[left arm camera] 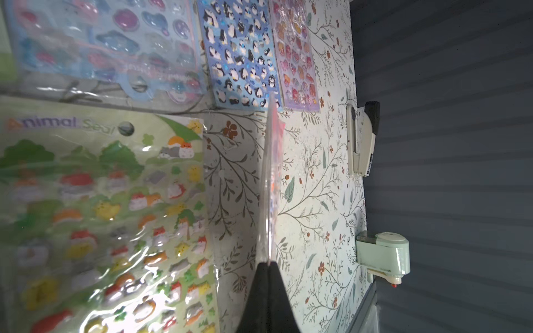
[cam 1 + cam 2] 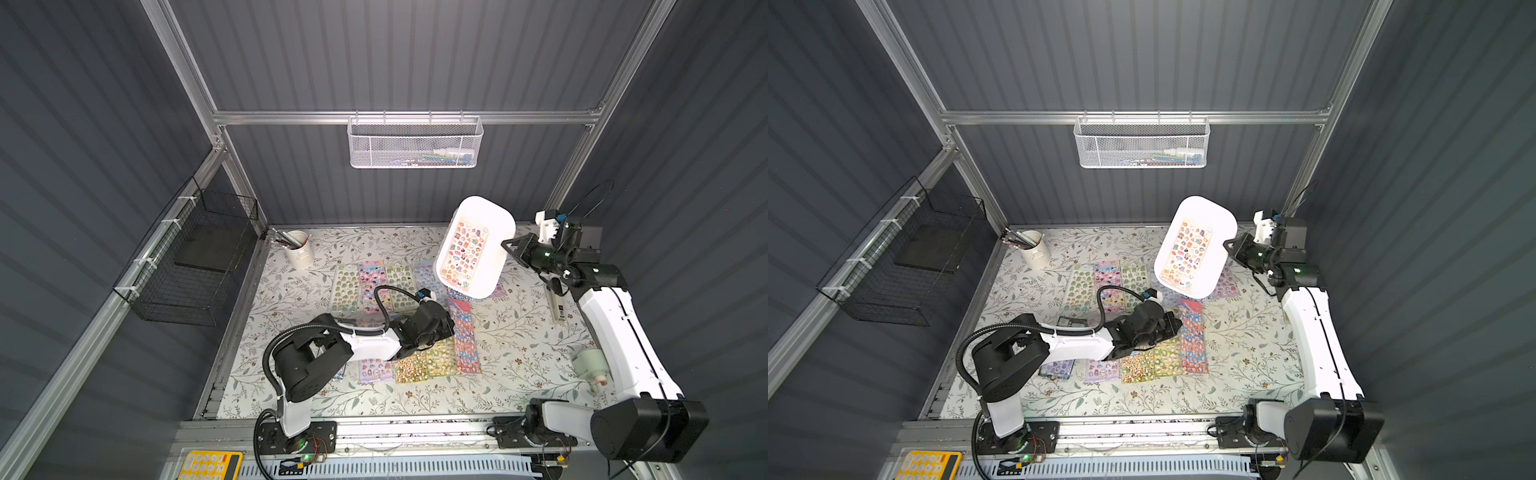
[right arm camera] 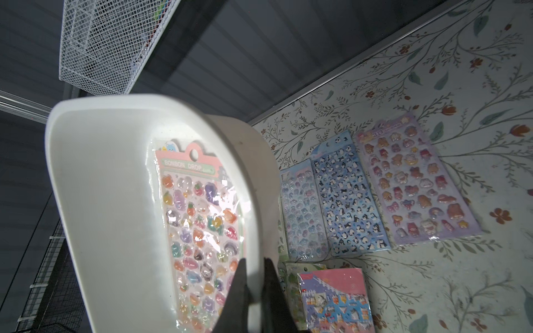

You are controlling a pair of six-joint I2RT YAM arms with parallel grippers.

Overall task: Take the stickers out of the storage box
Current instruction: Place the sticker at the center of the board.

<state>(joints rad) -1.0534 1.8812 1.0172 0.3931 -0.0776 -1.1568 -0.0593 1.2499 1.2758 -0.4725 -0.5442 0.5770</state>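
Two grippers: both are pressed together on something.
Left gripper [image 1: 268, 263]: its black fingers pinch one end of a held sheet [image 1: 269, 187]. The left wrist view shows this sheet edge-on, over the middle of the table [image 2: 519, 332].
Right gripper [image 3: 255, 276]: it is clamped on a long wall of the storage box [image 3: 101, 187], with one finger inside and one outside.
Storage box: it is held up over the far right part of the table and tipped steeply. In both top views its open side faces up and toward the left arm.
Sheet in the box [image 3: 199, 225]: a single pink-edged sheet of glossy figures lies flat against the box floor.
Stickers [image 2: 370, 286]: roughly ten more sheets lie flat across the middle of the table, in a far row and a near row. The right end of the far row sits under the raised box, including a blue penguin sheet [image 3: 349, 196] beside a purple sheet [image 3: 412, 184].
Pen cup [image 2: 299, 249]: stands at the far left corner of the table.
Stapler [image 1: 362, 141]: lies along the right edge.
Pale green device [image 1: 383, 253]: also sits by the right edge, nearer the front.
White mesh basket [image 2: 415, 143]: hangs on the back rail.
Black wire basket [image 2: 195, 257]: hangs on the left wall.
Yellow calculator [image 2: 212, 465]: lies off the table, past its near left corner.
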